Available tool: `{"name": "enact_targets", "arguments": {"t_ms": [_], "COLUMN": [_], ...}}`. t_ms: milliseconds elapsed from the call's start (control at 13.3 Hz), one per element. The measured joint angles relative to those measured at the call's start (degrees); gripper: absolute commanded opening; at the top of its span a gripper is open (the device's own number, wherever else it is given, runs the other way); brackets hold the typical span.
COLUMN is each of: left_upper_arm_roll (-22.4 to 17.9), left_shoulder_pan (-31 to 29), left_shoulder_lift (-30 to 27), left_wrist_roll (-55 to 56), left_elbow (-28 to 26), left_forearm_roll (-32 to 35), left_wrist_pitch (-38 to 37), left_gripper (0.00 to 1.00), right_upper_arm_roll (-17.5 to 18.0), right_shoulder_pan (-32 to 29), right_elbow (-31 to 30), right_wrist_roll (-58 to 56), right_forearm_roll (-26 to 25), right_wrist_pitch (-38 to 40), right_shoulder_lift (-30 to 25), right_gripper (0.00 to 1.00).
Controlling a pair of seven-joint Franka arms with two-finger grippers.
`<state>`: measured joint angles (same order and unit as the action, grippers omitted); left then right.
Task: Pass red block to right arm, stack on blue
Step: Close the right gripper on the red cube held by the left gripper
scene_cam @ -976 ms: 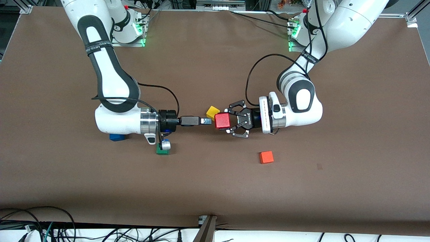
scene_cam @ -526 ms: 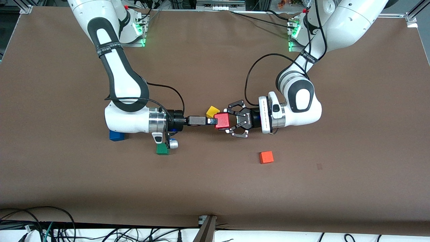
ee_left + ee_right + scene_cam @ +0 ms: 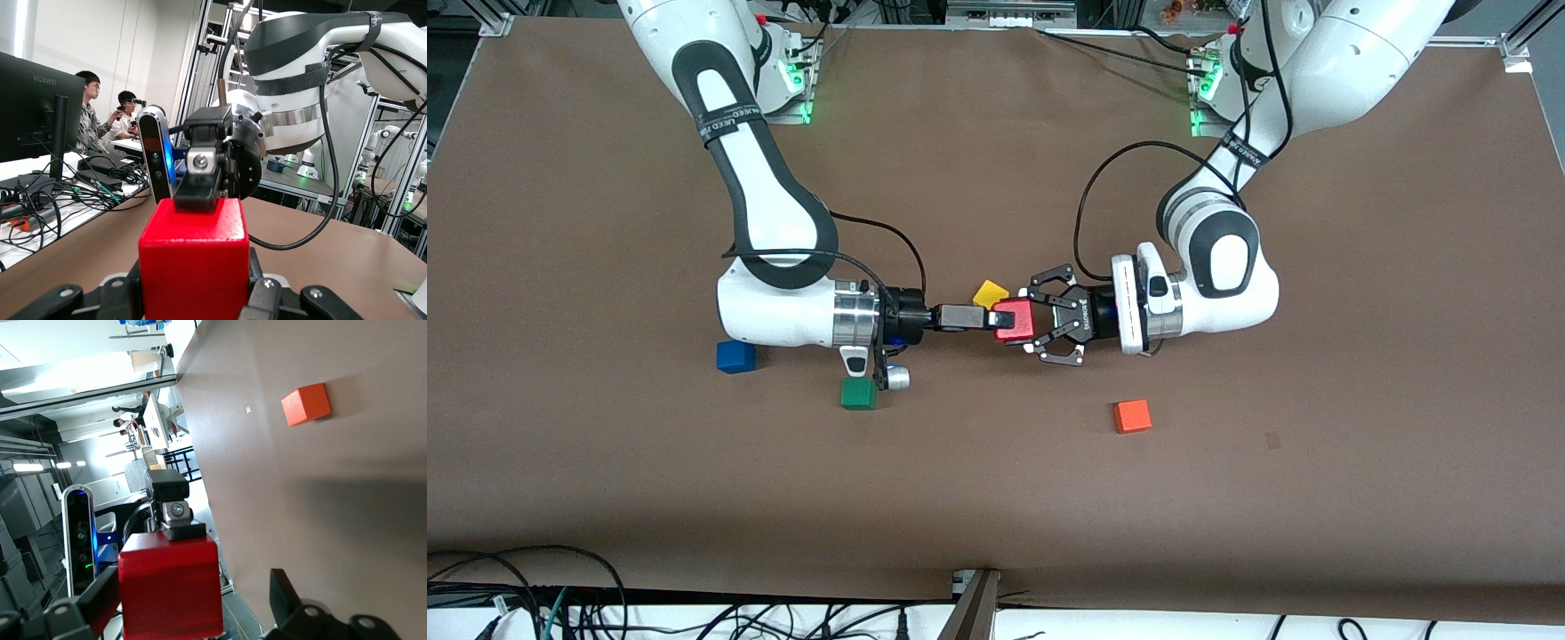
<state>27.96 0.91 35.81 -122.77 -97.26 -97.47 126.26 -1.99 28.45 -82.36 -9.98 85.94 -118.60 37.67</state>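
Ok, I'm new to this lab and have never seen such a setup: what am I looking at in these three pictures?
Two white robot arms stand at a brown table. The wide picture looks down from across the table. The other two come from a camera on each arm's wrist. The left arm has a black claw-like left hand, shut on a red block and holding it in the air over the table's middle. The right arm points its slim right hand at that block, right up against it. On the table lie a yellow cube beside the meeting point, a blue cube and a green cube toward the right arm's end, and an orange cube toward the left arm's.
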Motion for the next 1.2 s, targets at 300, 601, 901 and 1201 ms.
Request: {"name": "enact_targets", "arguments": {"t_ms": [300,601,901,1201], "left_upper_arm_roll": [-0.1,-0.1,-0.1,-0.1], "left_shoulder_pan": [0.0,0.0,-0.3,-0.9], "left_shoulder_lift": [0.2,0.2,0.2,0.2], "left_wrist_roll": [0.7,1.0,0.6,0.7], "left_elbow": [0.0,0.1,0.6,0.7], "left_forearm_roll": [-0.2,-0.2,-0.2,-0.2], "left_wrist_pitch": [0.1,0.2,0.2,0.1], "left_gripper": [0.2,0.63,1.0,1.0], "right_upper_arm_roll": [-0.1,-0.1,-0.1,-0.5], "right_shoulder_pan": [-0.1,-0.1,0.0,-0.1], "right_elbow": [0.8,0.8,0.8,1.0], "right_wrist_roll": [-0.2,-0.1,-0.1,-0.1], "right_forearm_roll": [0.8,0.9,0.9,0.9], "right_wrist_pitch": [-0.1,-0.1,-0.2,-0.2], "right_shoulder_lift": [0.0,0.0,0.0,0.0], "right_gripper": [0.02,0.01,0.0,0.0]}}
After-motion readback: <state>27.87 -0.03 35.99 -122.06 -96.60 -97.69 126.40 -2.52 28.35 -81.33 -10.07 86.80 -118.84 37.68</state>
